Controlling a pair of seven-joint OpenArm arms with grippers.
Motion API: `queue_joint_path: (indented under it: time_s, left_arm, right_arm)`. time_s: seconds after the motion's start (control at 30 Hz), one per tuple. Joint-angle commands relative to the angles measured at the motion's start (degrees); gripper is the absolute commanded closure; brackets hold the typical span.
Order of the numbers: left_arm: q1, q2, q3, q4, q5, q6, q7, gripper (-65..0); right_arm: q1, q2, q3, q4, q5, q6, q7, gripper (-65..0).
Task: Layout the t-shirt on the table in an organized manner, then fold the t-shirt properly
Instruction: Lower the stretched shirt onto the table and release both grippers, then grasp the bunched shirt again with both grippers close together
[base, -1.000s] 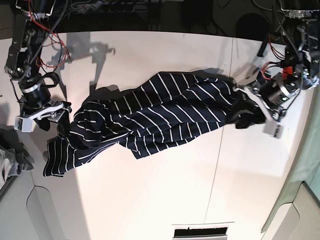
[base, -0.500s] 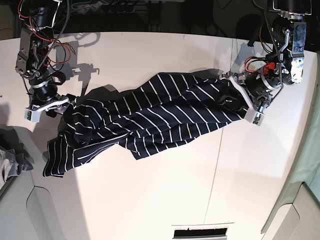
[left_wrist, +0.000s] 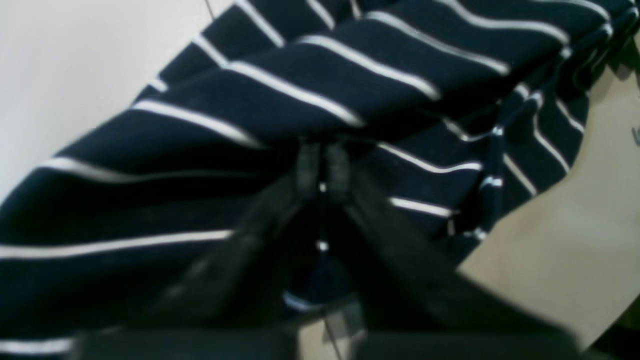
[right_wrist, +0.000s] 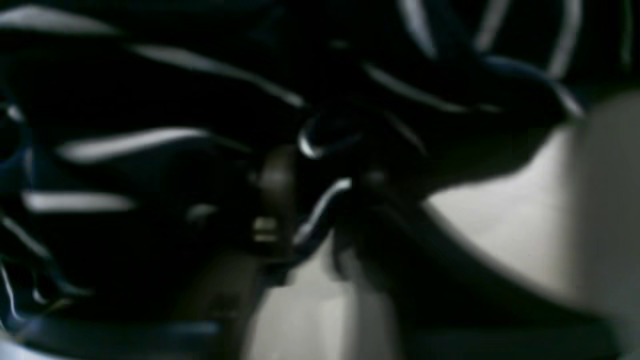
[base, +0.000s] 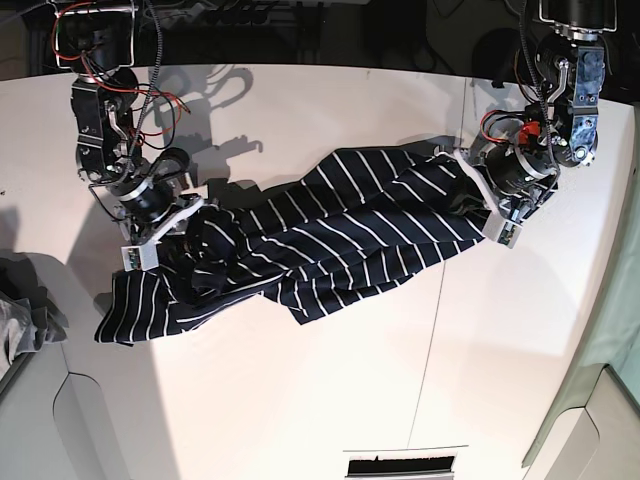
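The dark navy t-shirt (base: 340, 240) with thin white stripes lies crumpled in a long diagonal band across the white table (base: 300, 400). At the band's right end my left gripper (base: 474, 198) is shut on a fold of it. The left wrist view shows its black fingertips (left_wrist: 322, 165) pinched together on the striped fabric (left_wrist: 300, 75). My right gripper (base: 193, 230) sits in the bunched cloth near the left end. The right wrist view is dark and blurred, with striped fabric (right_wrist: 125, 140) caught between the right gripper's (right_wrist: 325, 195) fingers.
A grey cloth (base: 20, 320) hangs at the table's left edge. A thin dark seam (base: 432, 330) runs down the tabletop right of centre. A black-and-white block (base: 400, 465) stands at the front edge. Cables and dark equipment line the back edge.
Both arms have moved inward and both grippers have closed on the t-shirt. The left end of the shirt is now bunched up around the right gripper.
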Motion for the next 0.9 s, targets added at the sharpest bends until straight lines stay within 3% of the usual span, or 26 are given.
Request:
queue_joint_path:
  time_s: [0.0, 0.07, 0.17, 0.2, 0.37, 0.5, 0.57, 0.67, 0.8, 0.87]
  left_arm:
    - [-1.25, -0.68, -0.33, 0.9, -0.85, -0.22, -1.05, 0.0]
    - [-2.82, -0.85, -0.98, 1.4, -0.9, -0.2, -0.46, 0.0]
    - [-5.01, -0.81, -4.39, 4.74, -1.4, -0.2, 2.62, 0.0]
    - [-5.35, -0.83, -5.79, 6.71, -1.79, -0.2, 3.74, 0.0]
    - [-5.86, -3.74, -8.68, 15.3, -2.93, 0.02, 5.51, 0.0]
    - [-7.5, -6.93, -8.68, 17.94, -2.27, 5.79, 5.66, 0.0]
    - [-8.09, -7.8, -8.68, 18.03, -1.9, 6.43, 5.64, 0.0]
    - [-8.17, -7.54, -8.61, 17.42, -1.97, 6.4, 5.68, 0.0]
    - [-8.15, -5.92, -8.5, 15.15, -3.72, 5.07, 5.66, 0.0]
    - [-8.15, -4.63, -8.5, 14.23, -5.92, 2.23, 5.68, 0.0]
  right_arm:
    - [1.25, 0.46, 0.02, 0.66, 0.0, 0.24, 0.87, 0.0]
    - [1.33, 0.63, 0.44, 1.86, -0.13, 1.25, 0.94, 0.0]
    - [-0.15, 0.61, 3.45, 8.09, 0.92, 6.84, -0.57, 0.0]
    - [-1.55, 0.63, 4.7, 11.61, 2.51, 7.32, -1.11, 0.0]
    - [-7.61, 1.75, 10.21, 29.66, 9.94, 7.3, -7.15, 0.0]
    - [-8.31, 4.46, 13.75, 40.35, 17.68, 7.28, -10.8, 0.0]
    - [-8.31, 5.92, 15.58, 44.7, 20.41, 7.26, -11.89, 0.0]
    - [-7.76, 7.23, 17.11, 48.3, 22.43, 6.71, -15.63, 0.0]
    - [-6.93, 6.4, 16.06, 47.28, 22.18, 6.16, -23.37, 0.0]
    - [-7.26, 5.16, 15.52, 45.88, 22.21, 6.19, -27.17, -13.9]
